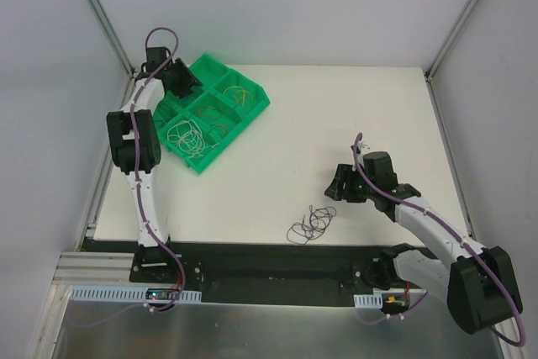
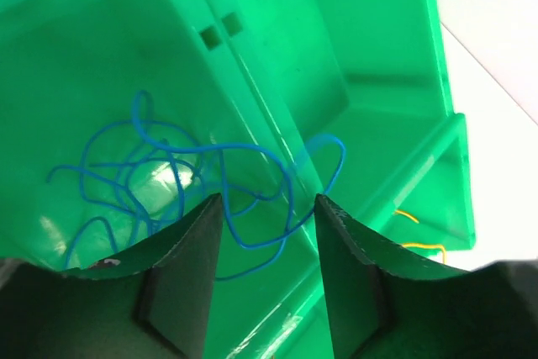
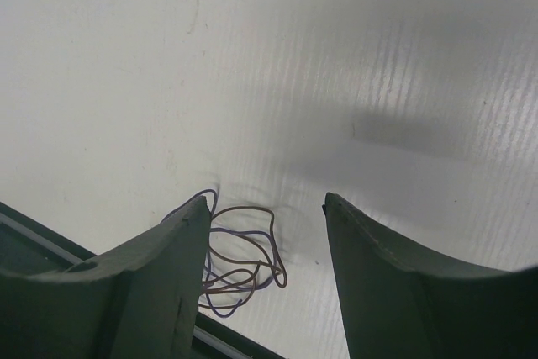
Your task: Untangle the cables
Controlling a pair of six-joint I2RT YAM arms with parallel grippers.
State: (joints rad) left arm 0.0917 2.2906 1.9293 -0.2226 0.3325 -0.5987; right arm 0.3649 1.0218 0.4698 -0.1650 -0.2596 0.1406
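The cables (image 1: pixel 311 224) not yet sorted lie as a small knot of brownish and purple loops close to the near edge of the bench (image 1: pixel 336 107), a little right of its middle. Others sit in the compartments of the green tray (image 1: pixel 212 63) at the far left corner: pale loops (image 1: pixel 187 134) in one near compartment and a blue cable (image 2: pixel 168 174) in the one under the left arm.

The left fingers (image 1: pixel 181 79) hang over that blue cable, apart, with a loop of it between them. The right fingers (image 1: pixel 339 184) hover just right of the knot, also spread but empty; from the right wrist we see the knot (image 3: pixel 244 258) low and to the left of the gap, not centred in it.

We see three risks. One blue loop appears to reach over the divider, so if the left fingers snag a strand as they lift away, it could be dragged out of its compartment. The right fingers could come down off-centre and nudge the knot over the near edge. And these thin strands could slip through a pinch, or several could be caught at once, which would tighten the knot.
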